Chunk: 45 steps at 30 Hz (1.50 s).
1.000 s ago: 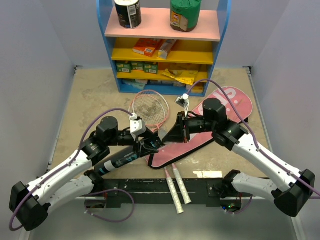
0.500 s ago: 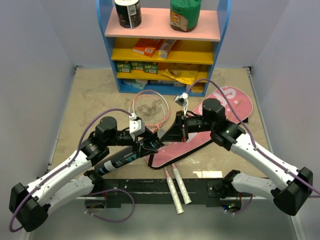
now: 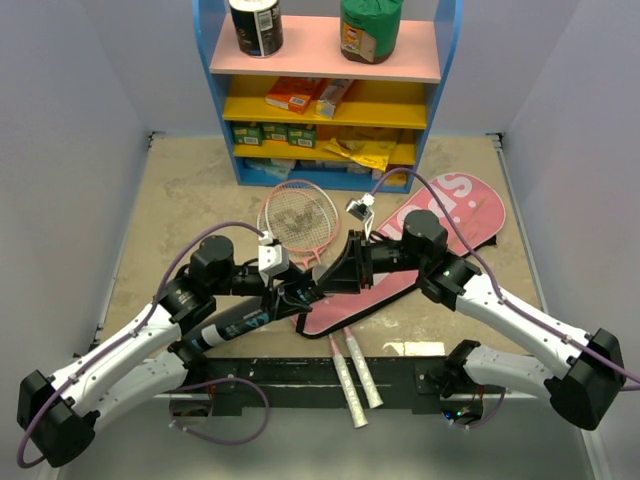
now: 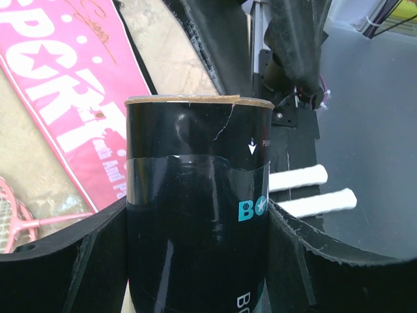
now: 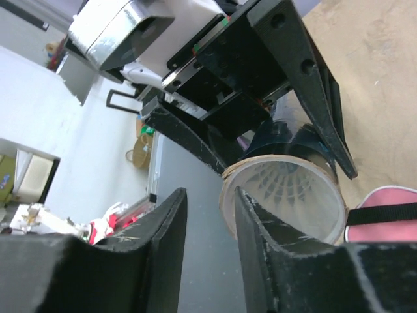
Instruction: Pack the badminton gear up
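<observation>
My left gripper (image 3: pixel 297 293) (image 4: pixel 197 203) is shut on the long black tube (image 3: pixel 235 325) (image 4: pixel 195 169), gripping it just below its open end. The right gripper (image 3: pixel 340 272) (image 5: pixel 210 222) stands open right at the tube's mouth (image 5: pixel 306 171), and nothing sits between its fingers. A white shuttlecock (image 5: pixel 287 189) lies inside the tube. The large pink bag (image 3: pixel 445 210) (image 4: pixel 65 98) (image 5: pixel 384 199) lies flat under the right arm. Two pink rackets lie with their heads (image 3: pixel 298 215) by the shelf and their white handles (image 3: pixel 352 380) (image 4: pixel 306 189) over the near edge.
A blue and yellow shelf unit (image 3: pixel 325 110) with small boxes and packets stands at the back, two jars on its top. Grey walls close in both sides. A black mounting rail (image 3: pixel 320 375) runs along the near edge.
The right gripper has slid a little left toward the tube's open end. The left arm and the tube have shifted slightly with it.
</observation>
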Available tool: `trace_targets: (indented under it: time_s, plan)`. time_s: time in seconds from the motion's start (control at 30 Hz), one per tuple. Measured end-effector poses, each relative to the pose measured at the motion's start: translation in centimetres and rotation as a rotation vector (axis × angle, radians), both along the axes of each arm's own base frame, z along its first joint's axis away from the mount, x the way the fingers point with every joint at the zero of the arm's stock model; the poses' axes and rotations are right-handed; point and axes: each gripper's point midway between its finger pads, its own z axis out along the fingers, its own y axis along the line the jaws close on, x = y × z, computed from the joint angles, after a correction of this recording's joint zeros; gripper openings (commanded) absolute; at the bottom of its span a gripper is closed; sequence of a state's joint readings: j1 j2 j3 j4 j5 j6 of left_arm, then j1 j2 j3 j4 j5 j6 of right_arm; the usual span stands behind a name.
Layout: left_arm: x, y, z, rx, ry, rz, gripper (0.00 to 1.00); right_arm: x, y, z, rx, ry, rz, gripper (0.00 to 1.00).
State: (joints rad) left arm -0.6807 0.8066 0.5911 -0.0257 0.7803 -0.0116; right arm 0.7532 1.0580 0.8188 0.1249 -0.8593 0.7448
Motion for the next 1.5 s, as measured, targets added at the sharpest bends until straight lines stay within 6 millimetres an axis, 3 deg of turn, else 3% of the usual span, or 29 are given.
trace_targets:
  time_s: [0.03, 0.2, 0.77, 1.0, 1.23, 1.27, 1.37, 1.4, 1.5]
  plan:
    - [-0.1, 0.1, -0.2, 0.008, 0.008, 0.0, 0.0, -0.2, 0.1, -0.1, 0.012, 0.004, 0.004, 0.51]
    - [-0.5, 0.5, -1.0, 0.031, 0.033, -0.001, 0.0, -0.6, 0.5, -0.1, 0.052, 0.024, 0.011, 0.57]
    - [0.2, 1.1, -1.1, 0.038, 0.022, 0.058, 0.0, 2.8, 1.7, -0.6, 0.094, 0.087, -0.169, 0.53]
    - [0.2, 1.0, -0.9, 0.03, 0.016, 0.054, 0.0, 3.5, 1.1, -0.8, 0.113, 0.117, -0.251, 0.53]
    - [-0.1, 0.5, 0.7, -0.027, -0.031, 0.025, 0.0, 3.2, -0.5, -0.2, 0.095, 0.128, -0.325, 0.53]
    - [-0.1, 0.5, 1.0, -0.035, -0.041, 0.021, 0.0, 3.1, -0.9, -0.1, 0.091, 0.129, -0.335, 0.52]
    - [-0.1, 0.3, 1.6, -0.056, -0.064, 0.013, 0.0, 2.8, -1.7, 0.1, 0.084, 0.129, -0.362, 0.35]
    - [-0.1, 0.3, 1.8, -0.064, -0.072, 0.01, 0.0, 2.7, -1.9, 0.1, 0.08, 0.13, -0.369, 0.23]
    - [-0.1, 0.2, 2.3, -0.078, -0.089, 0.005, 0.0, 2.8, -2.1, -0.3, 0.062, 0.137, -0.384, 0.04]
